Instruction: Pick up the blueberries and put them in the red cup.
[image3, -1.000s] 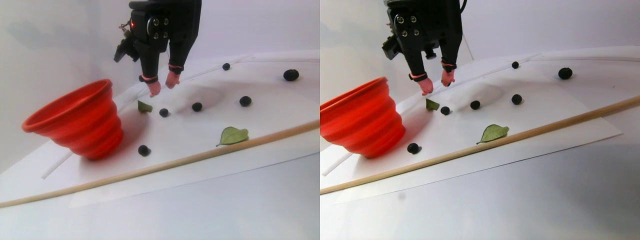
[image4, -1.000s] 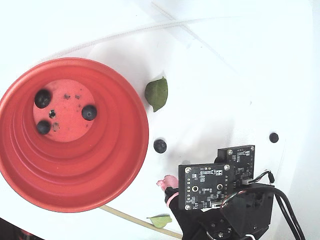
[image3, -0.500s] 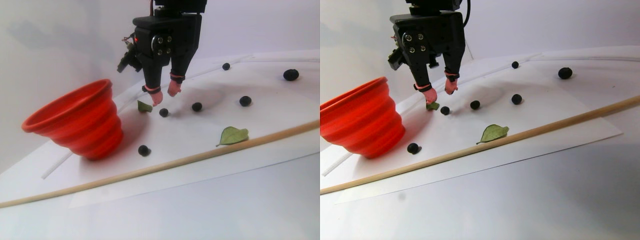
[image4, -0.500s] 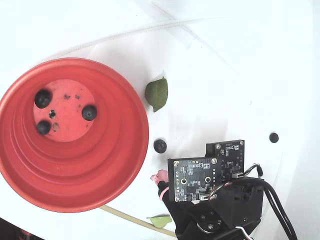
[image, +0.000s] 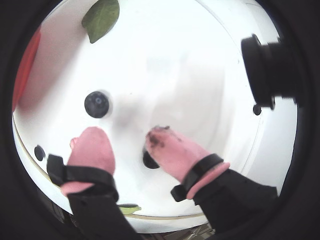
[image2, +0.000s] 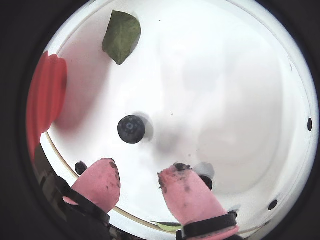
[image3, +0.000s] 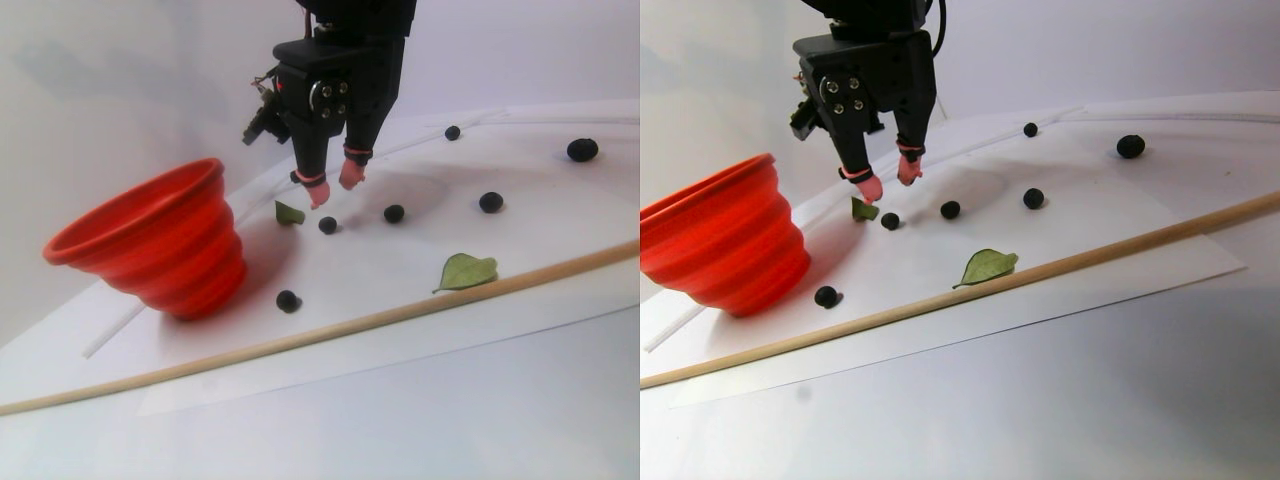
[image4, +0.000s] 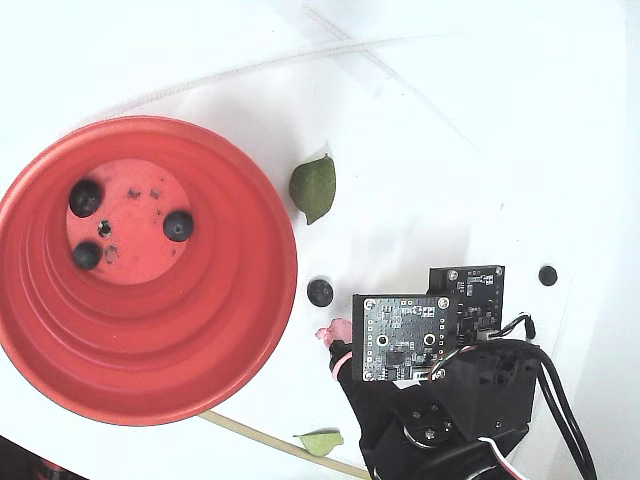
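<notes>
No legible brand, label or writing anywhere. Farthest left of the jaws in the stereo pair view, the red cup (image3: 150, 245), tilted, rim well clear of the fingers; three blueberries (image4: 178, 225) inside it in the fixed view. Next, a small green leaf (image3: 289, 212) just left of the tips. Then the gripper (image3: 333, 187), raised above the white sheet (image3: 560, 215), jaws apart, nothing clamped, pink fingertips (image2: 102, 182) stained dark. One loose berry (image2: 131, 129) just ahead of the open jaws in a wrist view, touching neither finger. Further right, more berries, a larger leaf (image3: 465, 271), a wooden rod (image3: 380, 318) along the sheet's near edge. Open sheet right of the jaws.
</notes>
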